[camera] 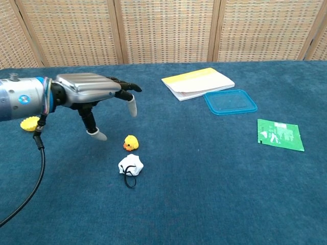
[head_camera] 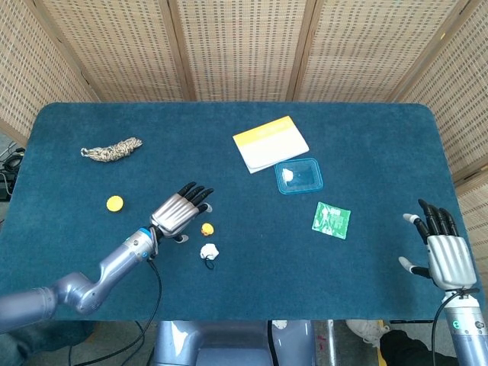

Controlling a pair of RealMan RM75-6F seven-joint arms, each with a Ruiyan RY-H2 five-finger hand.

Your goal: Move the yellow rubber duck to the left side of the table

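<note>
Left hand (head_camera: 177, 213) hangs palm-down over the blue cloth table (head_camera: 366, 145), fingers spread, holding nothing, just beside one small yellow rubber duck (camera: 131, 143) sitting upright mid-table. One crumpled white wad with a black loop (camera: 130, 167) just beside the duck. One yellow half-shell (head_camera: 114, 203), one rope bundle (head_camera: 111, 149), one yellow-edged notepad (head_camera: 270, 142), one clear blue lid (head_camera: 299, 175), one green packet (head_camera: 331, 220). Right hand (head_camera: 442, 255) at the table's right edge, fingers spread, empty.

The small yellow rubber duck (head_camera: 207, 229) sits upright near the table's middle.
</note>
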